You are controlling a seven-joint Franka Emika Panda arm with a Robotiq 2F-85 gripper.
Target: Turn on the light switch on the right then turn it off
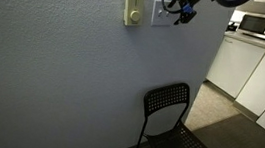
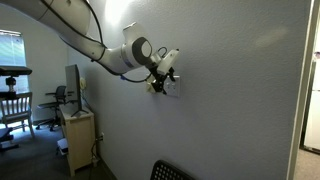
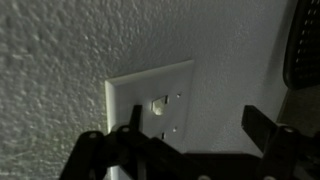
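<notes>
Spanning both exterior views, the textured grey wall (image 1: 52,75) is the first hazard: a push that drives too far would jam the gripper against plaster instead of tipping the switch. The black chair (image 1: 173,114) stands on the floor well below and looks clear of any likely motion. Up at switch height, the narrower cream plate with a round knob (image 1: 133,11) sits just beside the light switch (image 3: 150,95), so a sideways drift could nudge the wrong control. The plate's small toggle (image 3: 158,103) is the real target, and a wide finger could slide off it, or flick it one way and miss the return stroke. Whether it now sits on or off, I cannot tell.

The arm (image 2: 90,40) sweeps in from the upper part of an exterior view, bends at the wrist and points at the wall. Its gripper (image 2: 163,77) hovers against or just short of the switch plate, and contact is too small to judge. In the wrist view the fingers (image 3: 265,128) are spread apart and hold nothing, with the toggle nearer one finger than the other
</notes>
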